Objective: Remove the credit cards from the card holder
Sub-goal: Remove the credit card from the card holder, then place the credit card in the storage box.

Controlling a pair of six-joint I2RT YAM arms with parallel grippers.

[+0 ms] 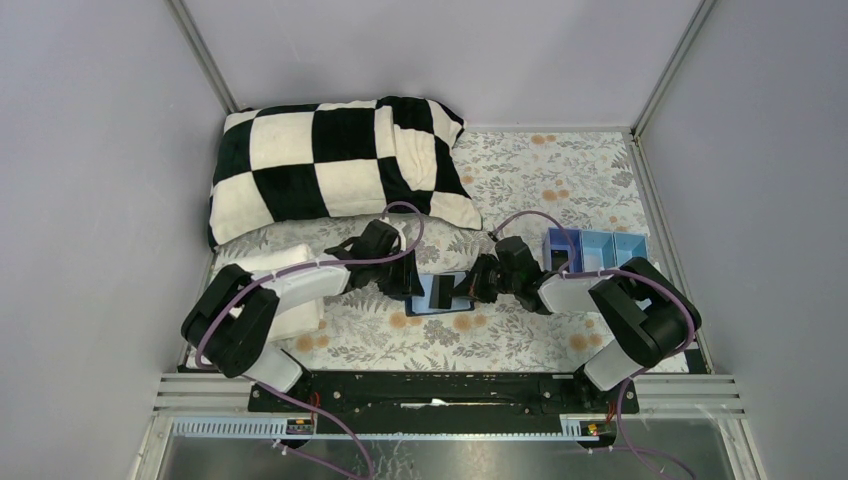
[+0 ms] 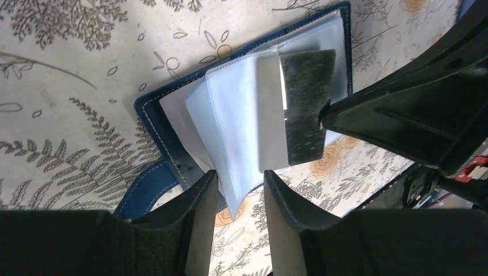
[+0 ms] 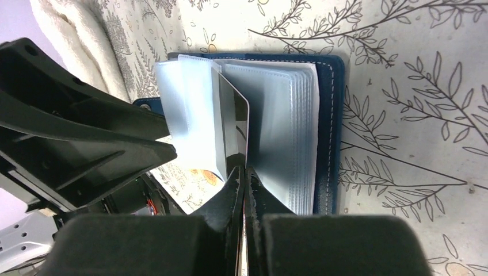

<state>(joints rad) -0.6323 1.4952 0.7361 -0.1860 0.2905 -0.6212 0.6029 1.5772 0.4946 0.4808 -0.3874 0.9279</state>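
Top external view gives us the card holder (image 1: 440, 295) lying open on the floral cloth (image 1: 520, 340) between the two arms. The left gripper (image 1: 412, 283) is at its left edge and the right gripper (image 1: 470, 287) at its right. At this size we cannot make out any card lying free on the cloth or in the light-blue tray (image 1: 600, 245) beside the right arm. Left wrist view shows us the left gripper's jaws part-open, straddling the near corner of a clear sleeve page (image 2: 241, 126), and we cannot tell whether they bear on it. Across from them the right gripper pinches the edge of a dark card (image 2: 308, 103) that seems partly drawn out, its other side overlapping the sleeve. Right wrist view shows us the right gripper's jaws closed tight on that card's near edge. The card stands up between fanned pages, with a thick stack of sleeves to its right. We judge the task barely begun: one card is mid-extraction and not yet clear of the holder. Whether the other sleeves hold cards we cannot see.
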